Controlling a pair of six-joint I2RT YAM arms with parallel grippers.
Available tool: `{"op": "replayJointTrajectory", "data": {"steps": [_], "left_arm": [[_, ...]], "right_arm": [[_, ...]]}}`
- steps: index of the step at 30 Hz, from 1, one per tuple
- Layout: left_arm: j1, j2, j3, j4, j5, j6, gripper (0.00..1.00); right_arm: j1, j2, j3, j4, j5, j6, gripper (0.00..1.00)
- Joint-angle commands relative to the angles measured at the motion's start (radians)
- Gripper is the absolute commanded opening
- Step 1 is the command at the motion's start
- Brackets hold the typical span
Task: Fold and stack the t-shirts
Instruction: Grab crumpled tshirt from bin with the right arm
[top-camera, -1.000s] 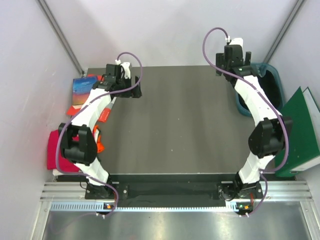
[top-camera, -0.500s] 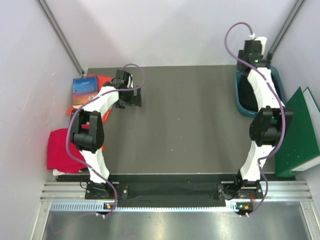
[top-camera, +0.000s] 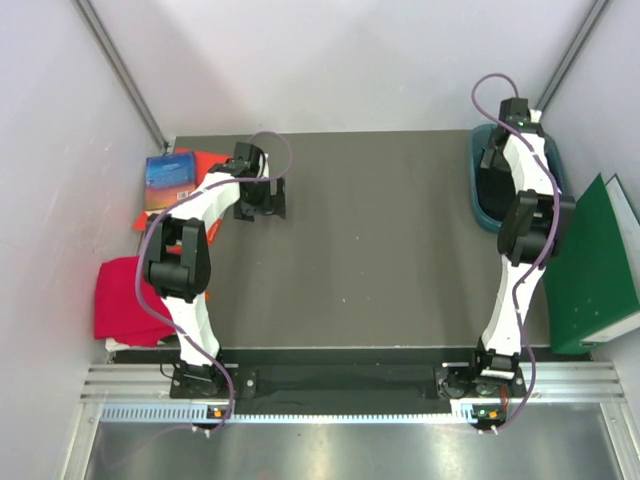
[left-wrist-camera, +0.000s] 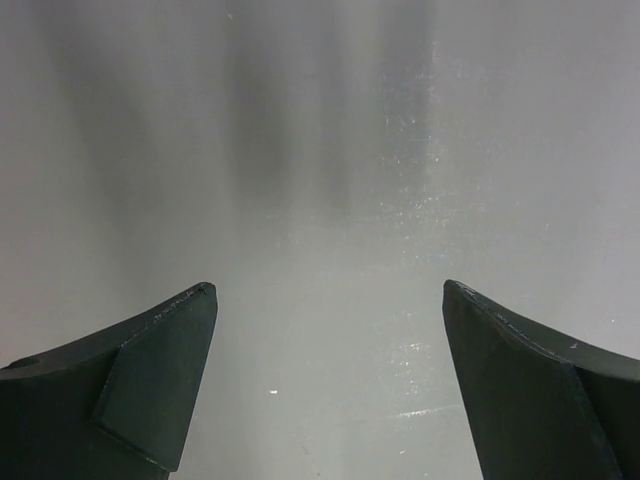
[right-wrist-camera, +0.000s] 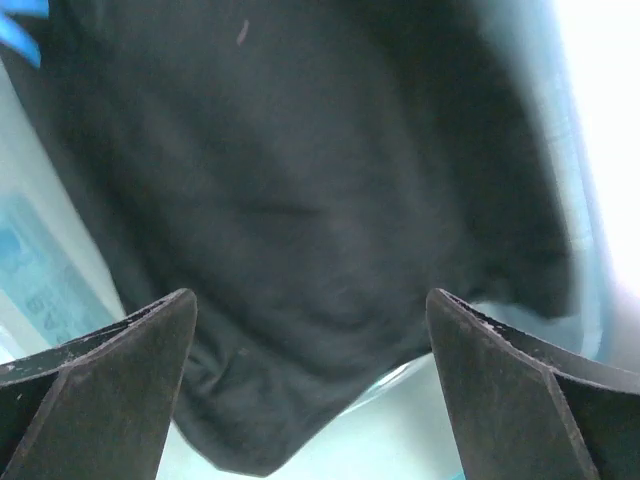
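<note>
**Right claw (right-wrist-camera: 310, 300) over the black t-shirt (right-wrist-camera: 300, 170) in the teal bin (top-camera: 474, 195)**
The black t-shirt lies bunched straight below the right claw, with no clear long axis. The jaws are spread wide and empty. The left claw (left-wrist-camera: 330, 290), equally wide and empty, is well apart over the worktop (top-camera: 370, 250). Two shirts: the black one and one folded crimson-pink t-shirt (top-camera: 120, 300), far left.

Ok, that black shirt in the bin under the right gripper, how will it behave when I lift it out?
Likely floppy: the black t-shirt lies bunched with soft wrinkles, so it should drape and unfold from a pinch. Probably light for its size, being thin cloth. It may drag on the teal bin rim, since it fills much of it.
</note>
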Motion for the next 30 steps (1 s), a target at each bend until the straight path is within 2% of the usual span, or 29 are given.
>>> {"op": "replayJointTrajectory", "data": {"steps": [1, 5, 9, 12, 14, 15, 16, 18, 22, 26, 30], "left_arm": [[-0.001, 0.017, 0.039, -0.010, 0.031, 0.006, 0.99], [-0.001, 0.027, 0.043, -0.013, 0.041, 0.005, 0.99], [-0.001, 0.027, 0.043, -0.016, 0.044, 0.007, 0.99], [-0.001, 0.028, 0.050, -0.024, 0.044, 0.009, 0.99], [-0.001, 0.022, 0.050, -0.028, 0.045, 0.010, 0.99], [-0.001, 0.022, 0.053, -0.030, 0.044, 0.010, 0.99], [-0.001, 0.019, 0.051, -0.030, 0.045, 0.010, 0.99], [-0.001, 0.011, 0.057, -0.037, 0.042, 0.012, 0.99], [-0.001, -0.006, 0.053, -0.050, 0.045, 0.010, 0.99], [-0.001, -0.026, 0.031, -0.050, 0.051, 0.009, 0.99], [-0.002, -0.046, 0.019, -0.050, 0.062, 0.002, 0.99]], "right_arm": [[0.009, -0.008, -0.039, -0.043, -0.093, 0.080, 0.97], [0.009, 0.038, -0.074, -0.066, -0.109, 0.111, 0.92], [0.009, 0.090, -0.081, -0.112, -0.104, 0.133, 0.93], [0.009, 0.101, -0.108, -0.103, -0.106, 0.137, 0.82], [0.009, 0.102, -0.123, -0.096, -0.115, 0.136, 0.46], [0.009, 0.104, -0.125, -0.100, -0.115, 0.136, 0.21], [0.009, 0.104, -0.122, -0.108, -0.085, 0.154, 0.00], [0.011, 0.073, -0.137, -0.099, -0.063, 0.165, 0.00], [0.028, -0.110, -0.225, -0.005, 0.035, 0.165, 0.00], [0.049, -0.276, -0.234, 0.082, 0.138, 0.148, 0.00], [0.112, -0.424, -0.223, 0.257, 0.161, 0.059, 0.00]]}}
